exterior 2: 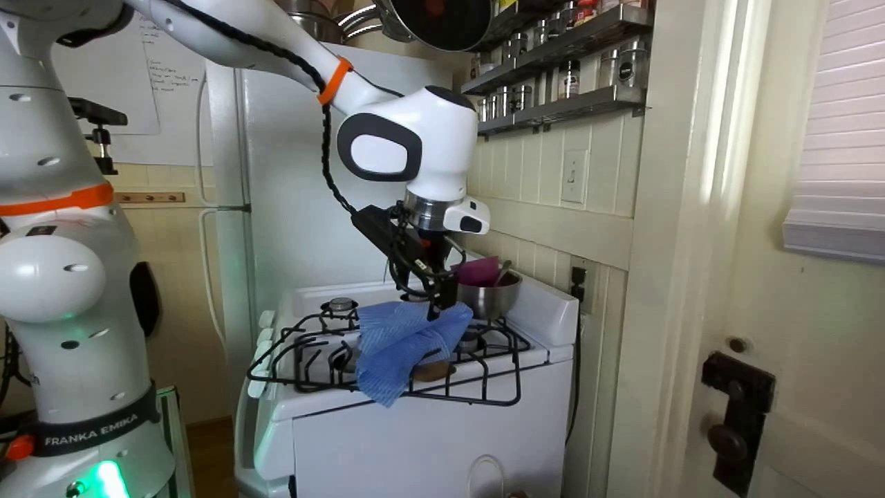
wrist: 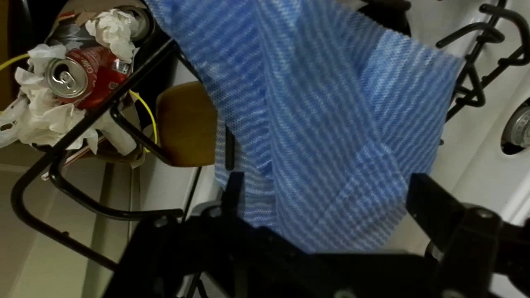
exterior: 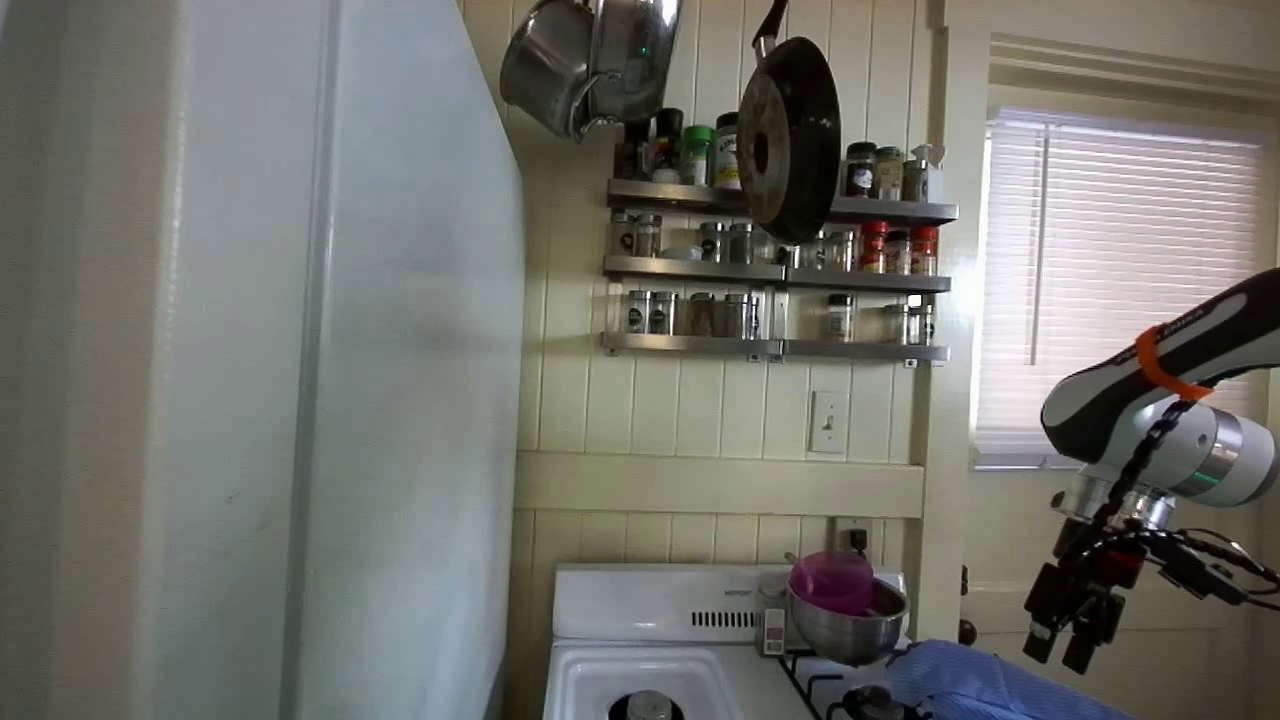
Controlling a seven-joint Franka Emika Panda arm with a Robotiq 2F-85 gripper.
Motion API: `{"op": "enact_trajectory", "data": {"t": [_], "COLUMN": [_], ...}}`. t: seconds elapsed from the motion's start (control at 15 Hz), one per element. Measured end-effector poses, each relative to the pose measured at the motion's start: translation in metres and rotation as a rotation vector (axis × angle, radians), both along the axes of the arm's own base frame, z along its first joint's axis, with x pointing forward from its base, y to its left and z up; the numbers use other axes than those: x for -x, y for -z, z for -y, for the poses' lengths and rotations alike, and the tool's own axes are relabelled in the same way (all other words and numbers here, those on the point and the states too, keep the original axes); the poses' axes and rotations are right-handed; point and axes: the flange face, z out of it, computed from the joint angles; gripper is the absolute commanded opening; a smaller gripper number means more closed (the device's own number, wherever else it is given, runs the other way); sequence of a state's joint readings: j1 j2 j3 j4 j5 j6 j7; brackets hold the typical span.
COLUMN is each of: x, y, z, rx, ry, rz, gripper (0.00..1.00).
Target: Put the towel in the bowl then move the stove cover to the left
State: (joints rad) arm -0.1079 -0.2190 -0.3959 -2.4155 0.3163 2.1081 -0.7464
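- Blue striped towel (wrist: pixel 314 124), soft cloth, loosely folded: laid across the black stove grate (wrist: pixel 140 215), one corner hanging past the side edge of the white stove (exterior 2: pixel 429 443).
- Purple bowl (exterior: pixel 835 580), small, round: seated at a tilt in the shiny steel pot (exterior: pixel 850 635), apart from the towel.
- Steel pot, as above: rear of the stove, just beside the towel, whether touching cannot be told; utensil handle (exterior 2: pixel 503 272) leaning out.
- Black gripper (wrist: pixel 326 186), two-fingered: fingers spread wide above the towel; in an exterior view, a gap between fingertips and cloth.
- Stove grate, thick bars: overhanging the stove's side edge, partly hidden by the towel.
- Brown object (wrist: pixel 186 124), rounded corners: partly covered by the towel; kind unclear.
- Red Coke can (wrist: pixel 101 72): among crumpled white paper (wrist: pixel 114 33), beyond the grate bars in the wrist view.
- Robot arm (exterior 2: pixel 442 152), white and dark, orange bands: reaching over the stove.
- Refrigerator (exterior: pixel 420 300), white: near the stove.
- Wall shelves (exterior: pixel 690 347), metal, three tiers: bearing jars (exterior: pixel 702 316).
- Frying pan (exterior: pixel 812 120), dark: handle up, before the shelves.
- Light switch (exterior: pixel 828 422): on the panelled wall.
- Window blind (exterior: pixel 1120 260), pale: lowered.
- Doorknob (exterior 2: pixel 726 443), dark.
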Motion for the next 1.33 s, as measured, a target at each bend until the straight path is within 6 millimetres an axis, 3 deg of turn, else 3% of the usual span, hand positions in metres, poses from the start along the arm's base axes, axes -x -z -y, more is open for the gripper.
{"op": "enact_trajectory", "data": {"t": [0.47,0.53,0.6,1.13,1.33], "x": [-0.011,-0.012,-0.013,-0.016,-0.018], "y": [0.025,0.028,0.031,0.027,0.021], "z": [-0.018,-0.019,-0.020,-0.013,-0.007], "rx": [-0.026,-0.029,-0.031,-0.025,-0.018], "ry": [-0.030,-0.032,-0.033,-0.020,-0.009], "rz": [-0.050,-0.056,-0.061,-0.053,-0.040], "gripper": [1.00,0.75,0.74,0.10,0.00]}}
